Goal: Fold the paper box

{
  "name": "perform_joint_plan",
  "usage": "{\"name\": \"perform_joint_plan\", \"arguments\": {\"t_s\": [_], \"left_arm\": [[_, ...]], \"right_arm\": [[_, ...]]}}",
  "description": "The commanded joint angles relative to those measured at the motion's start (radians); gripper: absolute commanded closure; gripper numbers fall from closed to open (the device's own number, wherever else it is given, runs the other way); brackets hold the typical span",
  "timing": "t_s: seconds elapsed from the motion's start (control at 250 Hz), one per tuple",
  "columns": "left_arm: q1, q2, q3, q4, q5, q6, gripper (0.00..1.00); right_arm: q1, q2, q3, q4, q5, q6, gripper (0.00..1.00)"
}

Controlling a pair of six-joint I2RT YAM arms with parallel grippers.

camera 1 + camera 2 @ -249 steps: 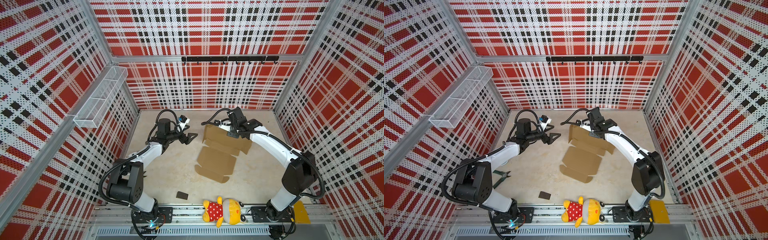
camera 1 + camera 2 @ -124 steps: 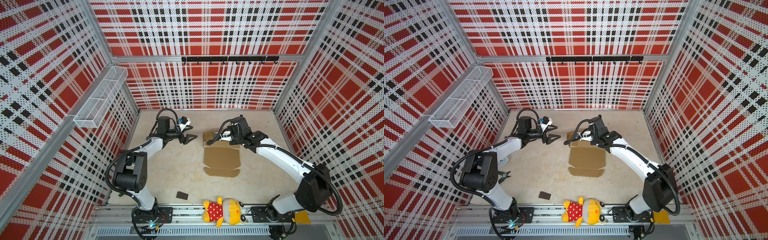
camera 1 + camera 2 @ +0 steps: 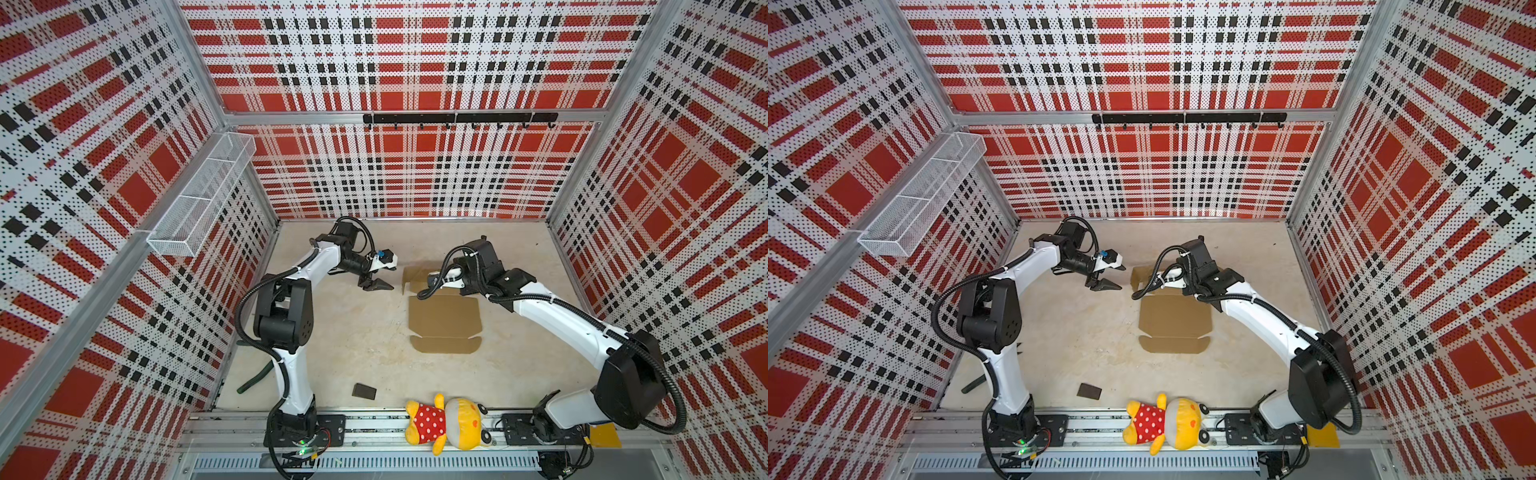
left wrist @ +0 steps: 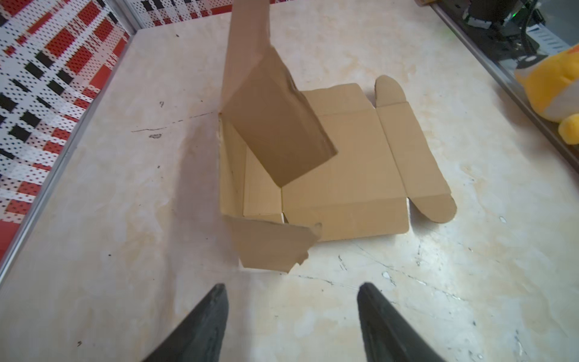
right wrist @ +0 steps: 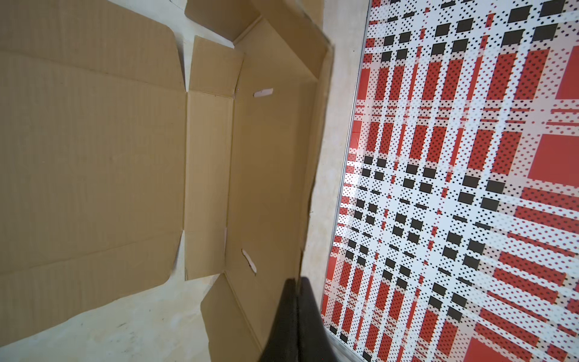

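Note:
The paper box is a brown cardboard blank lying open on the table, its rounded front flap toward the rail. Its rear panel stands upright, and a side flap leans in from it. My right gripper is shut on the edge of that raised panel. My left gripper hovers open over bare table, just left of the box's rear corner. It touches nothing, and a ragged corner flap lies right ahead of its fingertips.
A yellow plush toy lies on the front rail. A small dark brown block sits near the front left. A pair of green-handled pliers lies by the left wall, where a wire basket hangs.
The right gripper has swung the box square to the table and drawn it a little toward the front. The left gripper's jaws have narrowed somewhat, and its arm has folded inward.

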Motion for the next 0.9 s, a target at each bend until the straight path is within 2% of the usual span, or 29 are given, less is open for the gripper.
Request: {"name": "perform_joint_plan", "arguments": {"t_s": [0.0,0.392,0.684,0.896], "left_arm": [[-0.018,0.037,0.063,-0.086,-0.013,0.101,0.31],[-0.059,0.164,0.219,-0.088,-0.013,0.059,0.39],[-0.058,0.195,0.237,-0.084,0.007,0.049,0.42],[-0.069,0.192,0.225,-0.041,0.016,-0.008,0.41]], "right_arm": [[0.006,0.022,0.007,0.01,-0.033,-0.021,1.0],[0.001,0.12,0.061,0.031,0.029,-0.025,1.0],[0.001,0.099,-0.052,0.19,0.083,-0.081,1.0],[0.002,0.054,-0.122,0.288,0.107,-0.117,1.0]]}}
